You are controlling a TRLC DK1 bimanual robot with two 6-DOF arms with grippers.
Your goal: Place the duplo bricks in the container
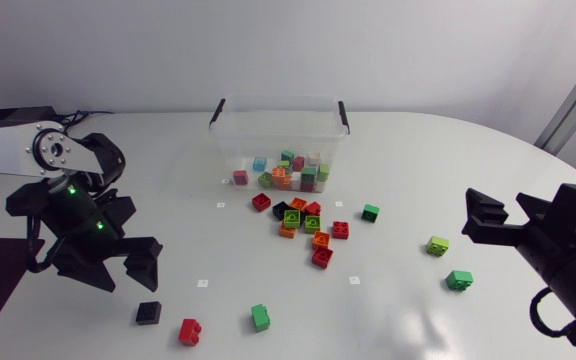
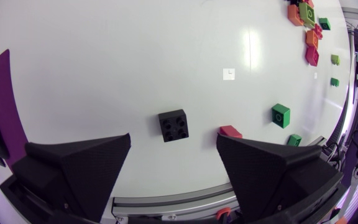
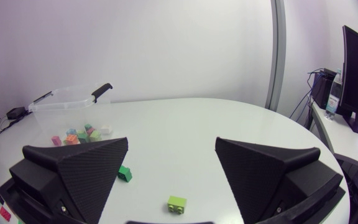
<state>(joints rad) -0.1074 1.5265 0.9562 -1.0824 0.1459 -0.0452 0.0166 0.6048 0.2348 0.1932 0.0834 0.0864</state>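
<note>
Left fingers are being held wide apart above the desk, near its front-left edge, and are clamping nothing. A black brick is lying flat on the desk under the gap between them, and neither finger is touching it. A red brick is lying just beside the black one, and a green brick is lying further along the same edge. Right fingers are also being held apart and gripping nothing, out at the right side of the desk. A lime brick is sitting on the desk below and ahead of them, with a second green brick lying near it. The clear container is standing open at the back of the desk, with a batch of mixed bricks sitting inside it. A loose cluster of bricks is lying on the desk just in front of it.
</note>
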